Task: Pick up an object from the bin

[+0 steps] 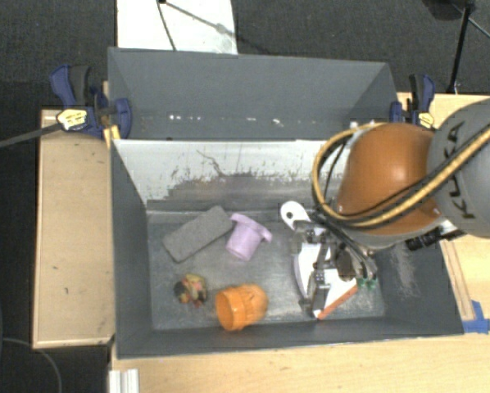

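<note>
Orange-red stick (338, 302), front right of bin (229, 170) (beside white pieces (302, 268)), claw (320, 283) over it, opening unclear

One marking is legible. The grey arm (478, 166) carries the maker's name "KUKA" in dark capital letters. The lettering stands on the light grey link at the right of the view, over the right side of the bin (253, 97). It lies just right of the orange cover (388, 178). The letters are turned sideways and run roughly up and down along the link. A black-and-yellow cable (320, 182) loops round the cover and passes close beside the lettering.
</note>
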`<state>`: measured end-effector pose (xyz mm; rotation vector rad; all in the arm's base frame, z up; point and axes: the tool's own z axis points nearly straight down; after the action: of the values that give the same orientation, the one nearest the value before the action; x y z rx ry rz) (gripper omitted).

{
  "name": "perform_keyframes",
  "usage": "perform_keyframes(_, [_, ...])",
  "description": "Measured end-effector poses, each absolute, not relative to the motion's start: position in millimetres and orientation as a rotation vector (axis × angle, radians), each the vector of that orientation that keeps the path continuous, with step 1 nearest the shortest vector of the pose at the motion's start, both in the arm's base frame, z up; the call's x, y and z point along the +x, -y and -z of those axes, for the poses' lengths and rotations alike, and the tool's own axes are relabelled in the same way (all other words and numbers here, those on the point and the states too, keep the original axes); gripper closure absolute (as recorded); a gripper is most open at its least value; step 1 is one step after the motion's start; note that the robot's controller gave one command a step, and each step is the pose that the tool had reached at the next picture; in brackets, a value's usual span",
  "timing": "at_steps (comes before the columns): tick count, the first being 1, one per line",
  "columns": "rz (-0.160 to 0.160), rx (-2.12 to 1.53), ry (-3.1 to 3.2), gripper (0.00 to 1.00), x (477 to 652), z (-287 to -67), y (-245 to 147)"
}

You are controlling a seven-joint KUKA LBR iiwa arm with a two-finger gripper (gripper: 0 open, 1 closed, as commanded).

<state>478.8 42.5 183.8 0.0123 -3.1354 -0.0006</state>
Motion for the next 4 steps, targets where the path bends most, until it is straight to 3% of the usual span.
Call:
perform_keyframes(1, [0.002,0.009,3.143,0.00,480.3,-188,-42])
perform_keyframes(2, [0.001,0.070,3.147,0.00,483.7,-151,-69])
perform_keyframes(3, [0.001,0.379,3.123,0.00,480.8,-104,-89])
perform_keyframes(4, [0.000,0.302,3.125,1.00,484.4,-70,-114])
